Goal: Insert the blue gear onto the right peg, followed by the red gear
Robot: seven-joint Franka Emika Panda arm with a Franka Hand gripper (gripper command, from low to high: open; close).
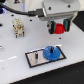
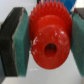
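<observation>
Fingers [image 2: 20, 47] clamped on red gear [image 2: 49, 39], blue gear [image 1: 50, 52] on right peg

the red gear [image 2: 48, 40] looks like moulded plastic, glossy, with pale highlights on its face and around its centre hole; its teeth read as crisp ridges. the pads [image 2: 20, 44] touching the red gear on either side look like soft teal rubber or foam, matt, backed by dark matt plastic. the blue gear [image 1: 51, 52] looks like smooth bright plastic with a slight sheen. just beneath the blue gear, the plate [image 1: 34, 59] has a dull grey matt face and a black rim. the table [image 1: 15, 67] is white, smooth and faintly reflective. the gripper [image 1: 61, 28] housing is pale, smooth, satin plastic.
</observation>
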